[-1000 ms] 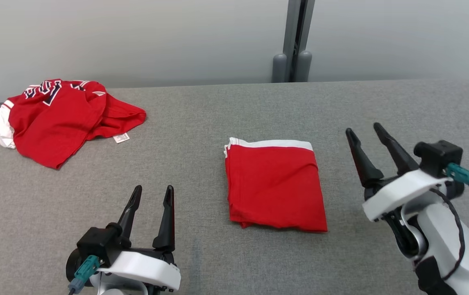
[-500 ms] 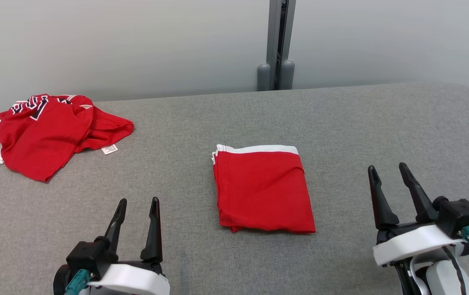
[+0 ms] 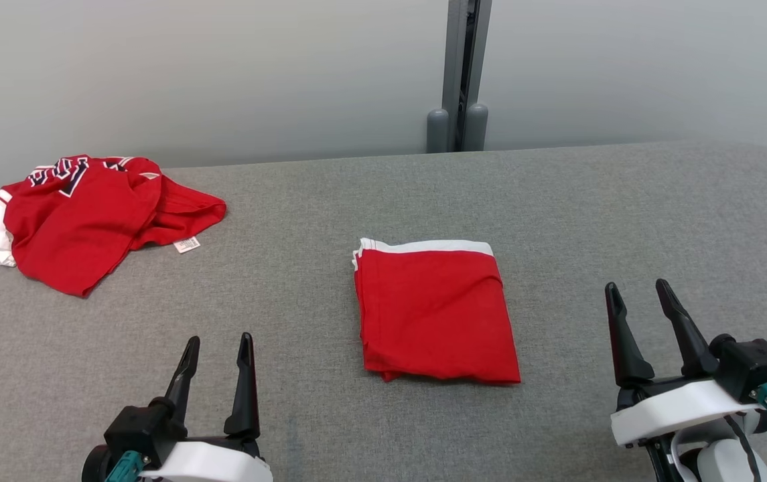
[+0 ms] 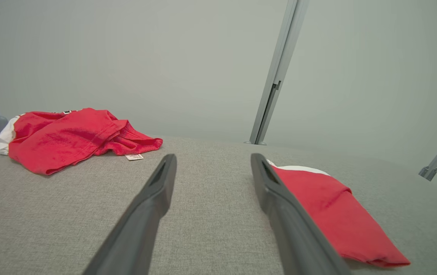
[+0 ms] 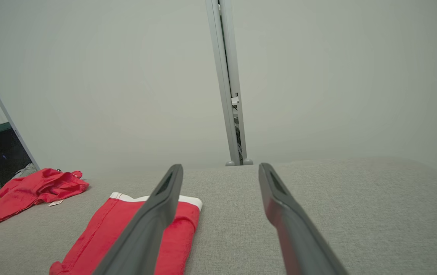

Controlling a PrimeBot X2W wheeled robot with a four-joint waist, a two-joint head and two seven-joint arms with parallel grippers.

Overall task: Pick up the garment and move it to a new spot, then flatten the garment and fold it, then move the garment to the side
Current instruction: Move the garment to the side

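Garment (image 3: 437,311), red with a white band along its far edge, lies folded into a neat rectangle on the grey table (image 3: 624,194). Far left of it and further back sits a crumpled red jersey (image 3: 82,221). Left of it and nearer, the left gripper (image 3: 218,340) has its fingers spread, empty. Right of it, the right gripper (image 3: 638,286) likewise stands parted, touching nothing.

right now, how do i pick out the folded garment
On the grey padded table, near its middle, lies the folded garment, a neat red rectangle with a white band along its far edge. The other red garment, at the far left, is a crumpled heap with dark lettering.
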